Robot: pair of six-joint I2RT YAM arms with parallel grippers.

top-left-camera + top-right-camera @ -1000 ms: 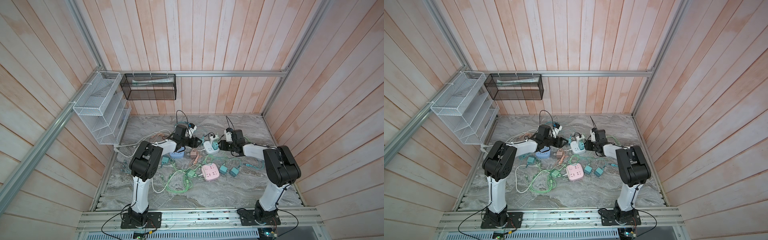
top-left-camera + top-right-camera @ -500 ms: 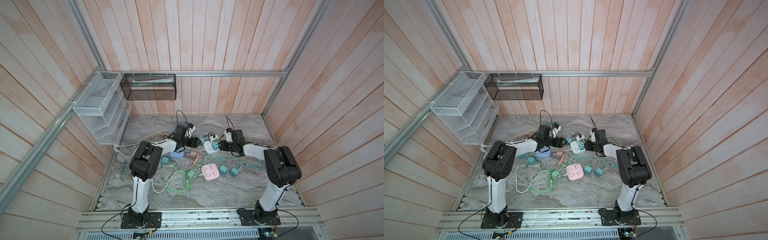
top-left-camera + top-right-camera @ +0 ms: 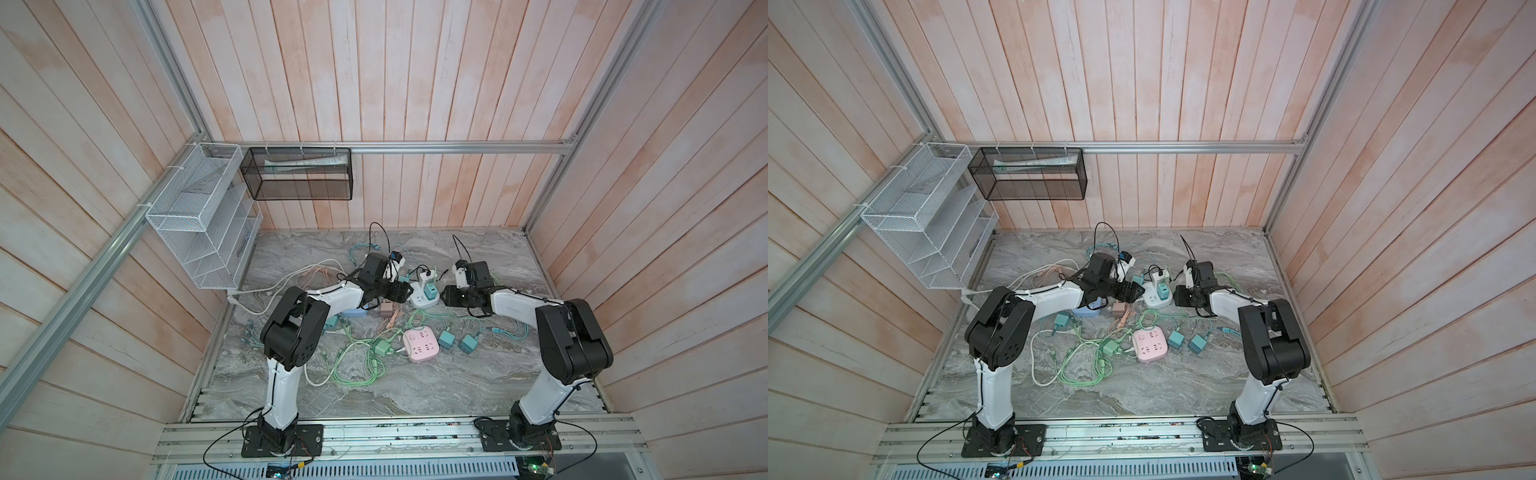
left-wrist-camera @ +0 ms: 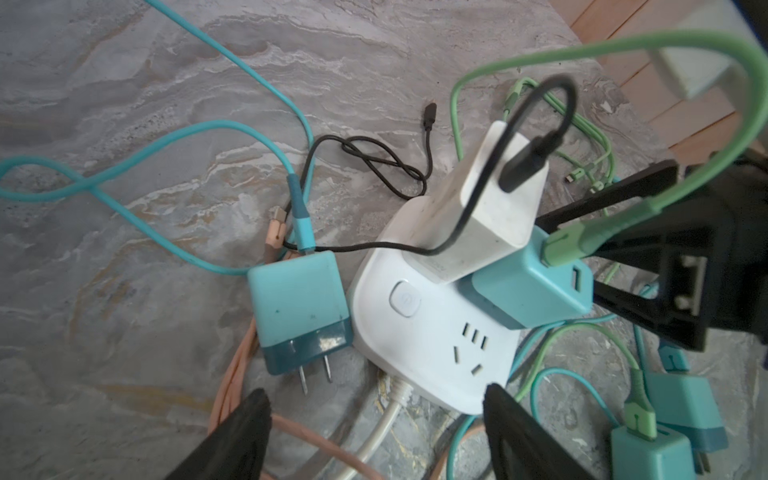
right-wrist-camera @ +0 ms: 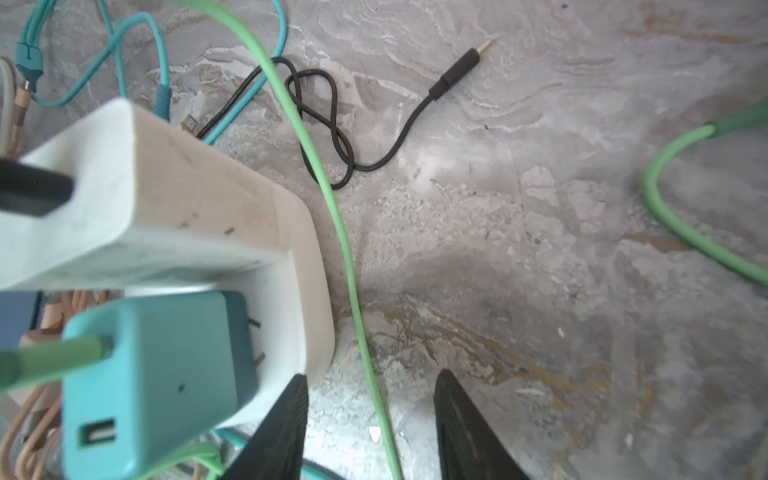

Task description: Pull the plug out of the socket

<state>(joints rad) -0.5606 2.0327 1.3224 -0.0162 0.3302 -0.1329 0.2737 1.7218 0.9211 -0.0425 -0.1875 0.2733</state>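
Observation:
The white socket (image 4: 436, 345) sits mid-table in both top views (image 3: 424, 296) (image 3: 1156, 297). A white charger (image 4: 478, 216) and a teal plug (image 4: 528, 286) with a green cable stand plugged into it. Another teal plug (image 4: 297, 303) lies loose beside the socket, prongs bare. My left gripper (image 4: 374, 411) (image 3: 398, 291) is open just short of the loose plug and the socket, holding nothing. My right gripper (image 5: 372, 380) (image 3: 446, 296) is open at the socket's (image 5: 309, 291) other side. One finger (image 5: 291, 399) is by its wall, and a green cable (image 5: 353, 291) runs loose between the jaws.
A pink socket cube (image 3: 420, 345), several loose teal and green plugs (image 3: 446, 338), a blue socket (image 3: 353, 313) and tangled green, teal, peach and white cables cover the marble table (image 3: 415, 386). A white wire rack (image 3: 203, 216) and a black mesh basket (image 3: 297, 174) hang on the walls.
My left gripper's jaws have spread wider. Both arms stay about where they were by the white socket.

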